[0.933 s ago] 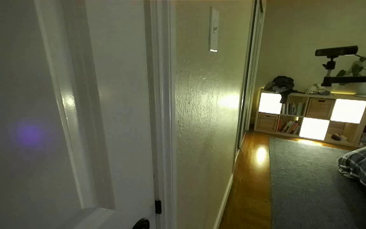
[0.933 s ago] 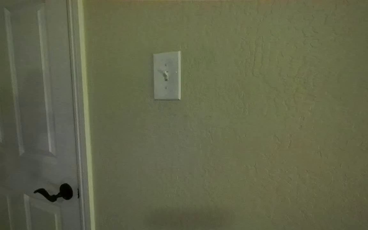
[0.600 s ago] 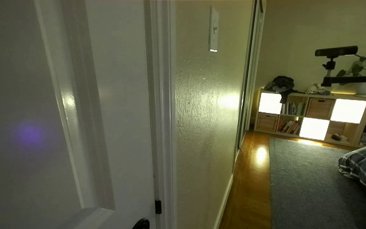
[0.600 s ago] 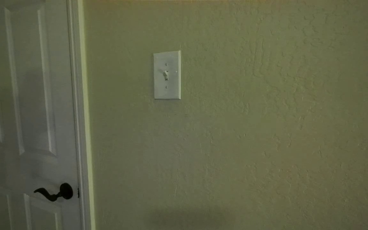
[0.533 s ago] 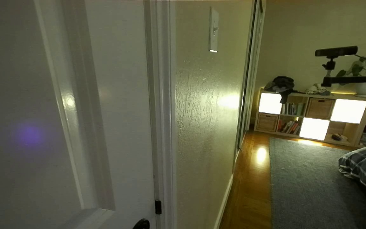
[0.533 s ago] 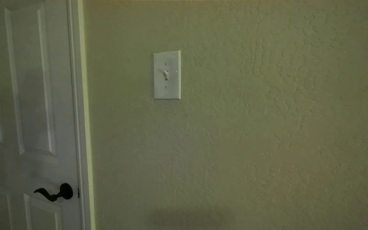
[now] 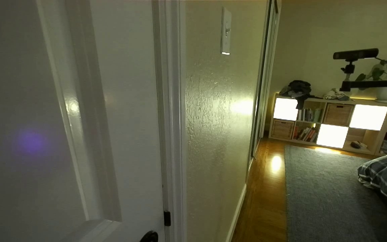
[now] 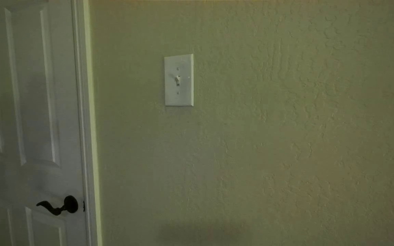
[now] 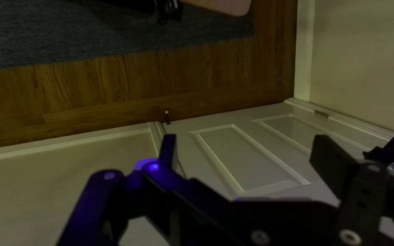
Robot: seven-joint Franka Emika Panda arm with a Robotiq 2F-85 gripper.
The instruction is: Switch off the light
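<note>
The light switch is a white upright plate on the wall. It shows edge-on high up in an exterior view (image 7: 226, 40) and nearly face-on in an exterior view (image 8: 179, 99). Its small toggle (image 8: 177, 79) sits in the upper part of its slot. The lamp itself is out of view. My gripper (image 9: 246, 145) shows only in the wrist view. Its two dark fingers stand wide apart with nothing between them, and the white door shows beyond the gap. The switch is not visible in the wrist view, so their distance cannot be told.
A white panelled door (image 8: 29, 112) with a dark handle (image 8: 58, 206) stands left of the switch; the wrist view shows a white door (image 9: 251, 160). A camera on an arm (image 7: 356, 54), shelf with glowing compartments (image 7: 331, 136), rug (image 7: 317, 188) and plaid bedding (image 7: 386, 174) are at right.
</note>
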